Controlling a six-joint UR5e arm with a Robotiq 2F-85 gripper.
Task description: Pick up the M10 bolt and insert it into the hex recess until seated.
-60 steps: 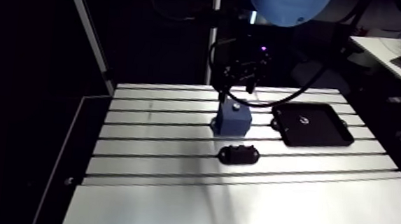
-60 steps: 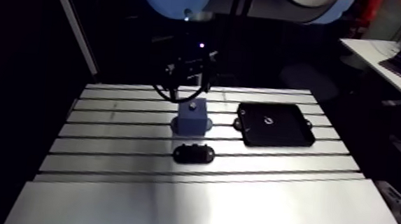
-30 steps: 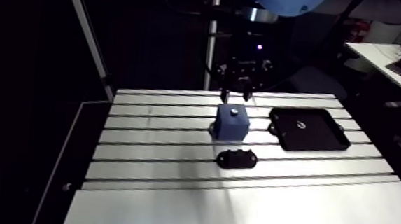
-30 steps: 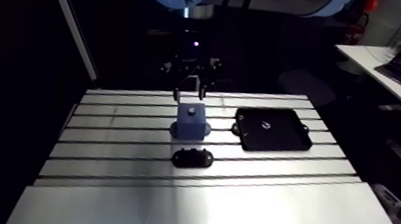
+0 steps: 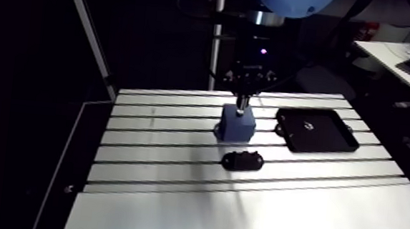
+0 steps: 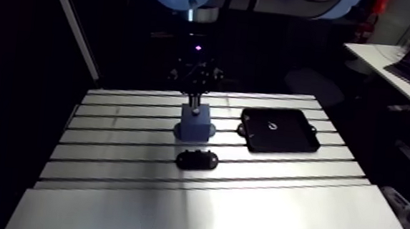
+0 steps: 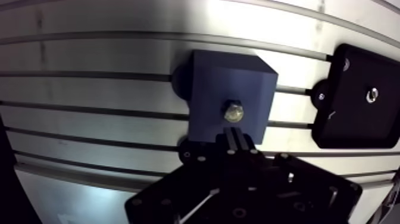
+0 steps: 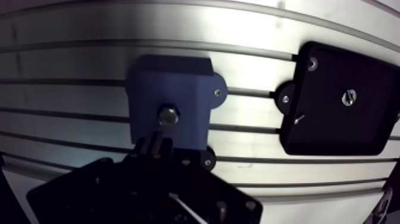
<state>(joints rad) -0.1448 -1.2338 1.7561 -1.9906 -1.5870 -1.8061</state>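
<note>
The blue block sits on the table, with little feet at its sides. I think the feet are there to hold it so it cannot slide when something is pushed into it. The M10 bolt is in the middle of the block's top, with its shiny head facing up. I think it is already in the hex recess. The head hides the hole, though, so I cannot tell if it is all the way down. The pincer is right over the block, with its tips just next to the bolt head. It is squeezed tight and has nothing in it. In the arm view it hangs straight down onto the block's top. I think it is shut so the two tips make one hard end that can press the bolt down, but that is only a guess. The black tray lies flat to one side of the block, a little way off, so it is out of the way. A small black piece lies on the table near the block's other side, and nothing touches it.
</note>
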